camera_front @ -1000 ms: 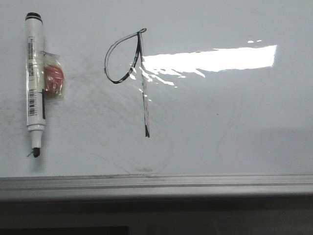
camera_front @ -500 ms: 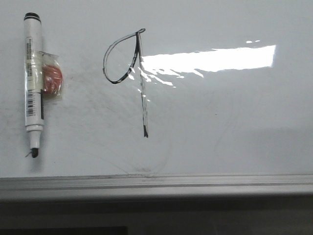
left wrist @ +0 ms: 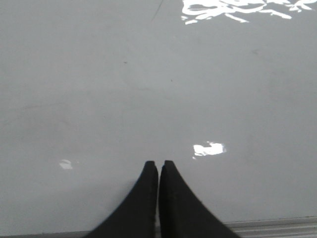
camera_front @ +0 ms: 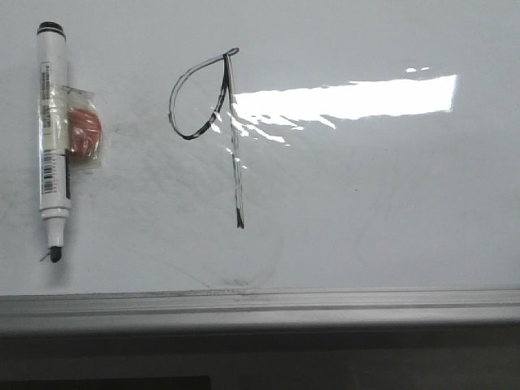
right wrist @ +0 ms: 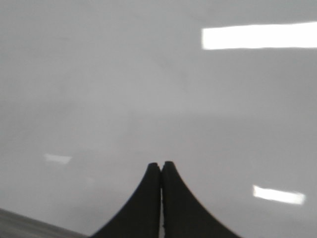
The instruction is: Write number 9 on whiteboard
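Observation:
The number 9 (camera_front: 234,146) is drawn in thin black line on the whiteboard (camera_front: 390,187): a teardrop loop left of a long stem. A white marker (camera_front: 53,138) with a black cap end and bare tip lies flat on the board at the left, an orange-red piece (camera_front: 84,132) taped to it. No gripper shows in the front view. My left gripper (left wrist: 158,164) is shut and empty over bare board (left wrist: 148,89) near its grey edge strip. My right gripper (right wrist: 161,165) is shut and empty over bare board (right wrist: 124,89).
The board's grey metal edge strip (camera_front: 260,307) runs along the near side, with a dark gap below it. A bright light reflection (camera_front: 349,99) lies right of the figure. Faint grey smudges (camera_front: 162,175) mark the board around the figure.
The marker and the drawn figure have shifted a few pixels to the left in the front view. Nothing else has changed.

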`<state>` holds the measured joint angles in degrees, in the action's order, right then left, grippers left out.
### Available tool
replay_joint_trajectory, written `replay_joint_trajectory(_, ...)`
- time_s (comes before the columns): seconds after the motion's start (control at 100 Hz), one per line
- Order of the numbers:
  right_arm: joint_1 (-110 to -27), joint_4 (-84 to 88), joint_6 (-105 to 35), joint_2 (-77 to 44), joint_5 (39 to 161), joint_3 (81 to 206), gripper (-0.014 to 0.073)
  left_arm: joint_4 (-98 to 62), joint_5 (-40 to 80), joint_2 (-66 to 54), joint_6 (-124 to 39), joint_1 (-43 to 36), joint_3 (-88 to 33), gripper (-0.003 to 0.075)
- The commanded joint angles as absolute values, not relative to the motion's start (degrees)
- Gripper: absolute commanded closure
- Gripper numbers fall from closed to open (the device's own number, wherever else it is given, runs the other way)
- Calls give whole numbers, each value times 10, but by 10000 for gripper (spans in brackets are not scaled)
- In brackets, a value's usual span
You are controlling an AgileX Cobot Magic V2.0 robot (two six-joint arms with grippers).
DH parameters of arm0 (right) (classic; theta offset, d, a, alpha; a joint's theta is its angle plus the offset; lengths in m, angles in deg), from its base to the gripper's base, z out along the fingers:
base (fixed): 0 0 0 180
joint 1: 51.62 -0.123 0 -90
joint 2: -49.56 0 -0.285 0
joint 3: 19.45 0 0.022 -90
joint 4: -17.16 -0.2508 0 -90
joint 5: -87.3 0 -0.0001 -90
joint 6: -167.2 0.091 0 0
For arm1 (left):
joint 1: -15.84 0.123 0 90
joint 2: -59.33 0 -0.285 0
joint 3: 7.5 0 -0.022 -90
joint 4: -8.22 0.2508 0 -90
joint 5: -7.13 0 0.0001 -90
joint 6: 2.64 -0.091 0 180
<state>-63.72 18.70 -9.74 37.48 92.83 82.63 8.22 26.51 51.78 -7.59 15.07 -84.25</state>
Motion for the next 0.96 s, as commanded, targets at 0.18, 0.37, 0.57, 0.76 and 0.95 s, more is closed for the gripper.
replay_joint_trajectory(0.18,-465,159,-144,436,1018,820,657,82,242,534,-71,148,-867,741)
replay_joint_trajectory(0.37,-464,159,-153,436,1042,820,657,82,242,534,-71,148,-867,741)
replay_joint_trajectory(0.57,-464,159,-153,436,1044,820,657,82,242,534,-71,148,-867,741)
replay_joint_trajectory(0.76,-464,159,-153,436,1044,820,657,82,242,534,-71,148,-867,741)
replay_joint_trajectory(0.95,-464,159,-153,436,1044,820,657,82,242,534,-71,148,-867,741)
